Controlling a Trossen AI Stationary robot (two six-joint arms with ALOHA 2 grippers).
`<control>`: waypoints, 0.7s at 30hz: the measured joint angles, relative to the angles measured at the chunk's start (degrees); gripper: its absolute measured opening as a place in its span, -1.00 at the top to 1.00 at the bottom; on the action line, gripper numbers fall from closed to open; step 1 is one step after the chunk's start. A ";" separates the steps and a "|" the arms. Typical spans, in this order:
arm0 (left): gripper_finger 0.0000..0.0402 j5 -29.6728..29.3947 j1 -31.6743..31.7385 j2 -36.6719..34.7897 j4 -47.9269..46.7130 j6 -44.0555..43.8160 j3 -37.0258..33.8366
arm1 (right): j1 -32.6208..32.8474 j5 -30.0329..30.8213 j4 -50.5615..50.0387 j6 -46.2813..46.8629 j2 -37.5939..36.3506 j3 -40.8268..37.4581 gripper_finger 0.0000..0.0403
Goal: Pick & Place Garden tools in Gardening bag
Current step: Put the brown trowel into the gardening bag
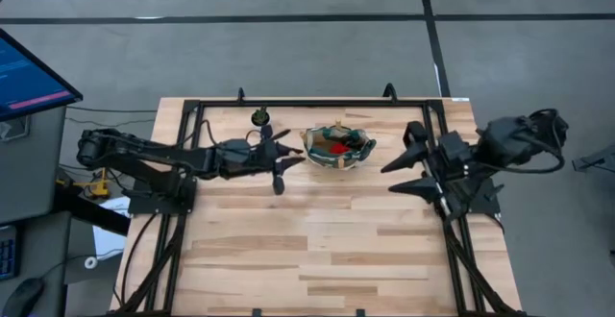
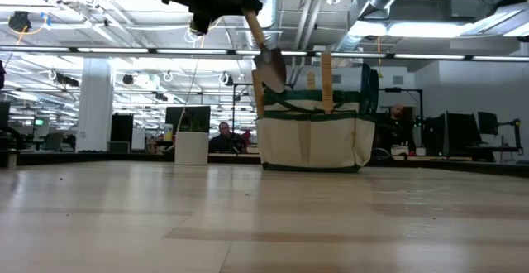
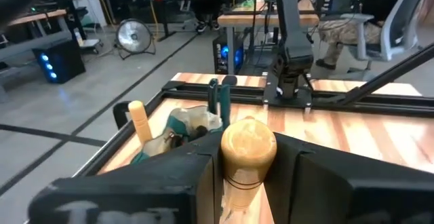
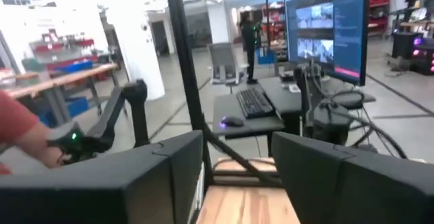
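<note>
My left gripper [image 2: 248, 12] clamps a trowel [image 2: 266, 54], blade down; bag [image 2: 314, 136] seemingly just ahead, below; right gripper [image 1: 408, 168] parted, farther.

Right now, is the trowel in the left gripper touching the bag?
Cannot tell. In the low view the trowel blade hangs at the gardening bag rim, overlapping it. The left gripper is shut on the handle.

Grey floor [image 1: 288, 48], ceiling striplights [image 2: 66, 54]
</note>
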 joint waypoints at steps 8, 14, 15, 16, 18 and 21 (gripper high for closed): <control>0.75 0.66 2.15 5.41 1.40 1.98 0.04 | -0.26 2.54 -3.86 -0.50 1.47 -0.04 0.33; 0.75 0.67 2.36 7.19 5.33 2.57 0.02 | -0.79 2.50 -6.31 0.94 3.88 -0.04 0.37; 0.75 0.67 2.31 6.80 5.43 2.65 0.02 | -0.80 2.50 -7.05 1.18 3.94 -0.05 0.37; 0.75 0.67 2.39 6.37 5.35 2.89 0.02 | -0.81 2.50 -7.71 1.56 3.94 -0.07 0.36; 0.75 0.71 2.81 5.50 5.56 3.17 0.00 | -0.81 2.52 -8.11 2.46 4.09 -0.04 0.36; 0.75 0.75 4.23 5.13 5.78 3.37 0.08 | -0.67 2.50 -8.46 2.54 4.49 -0.08 0.36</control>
